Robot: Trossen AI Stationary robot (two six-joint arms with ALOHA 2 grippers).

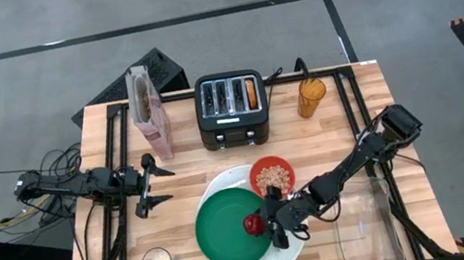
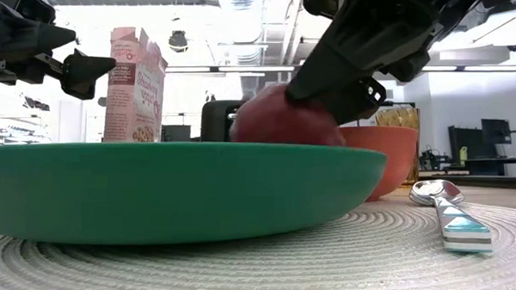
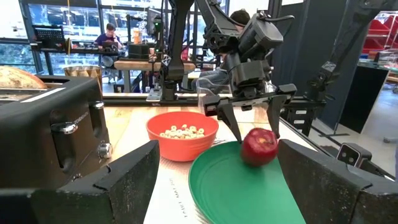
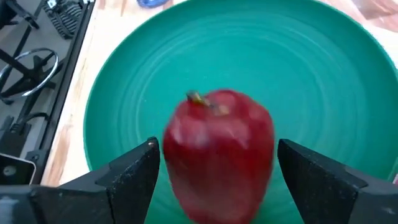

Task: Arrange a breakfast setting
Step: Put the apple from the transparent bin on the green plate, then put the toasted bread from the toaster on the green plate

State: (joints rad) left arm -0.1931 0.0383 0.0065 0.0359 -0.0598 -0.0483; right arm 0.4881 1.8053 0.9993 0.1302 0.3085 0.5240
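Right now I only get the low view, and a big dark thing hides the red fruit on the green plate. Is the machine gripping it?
Observer: No. The right wrist view shows the right gripper with its fingers open, and there is a gap on each side of the apple, which lies on the green plate.
Operator: What's in the reddish bowl behind?
Observer: The left wrist view looks into the red bowl: cereal rings.
Operator: And the other arm?
Observer: From above, the left gripper hovers open over the table's left side, near the cereal box.
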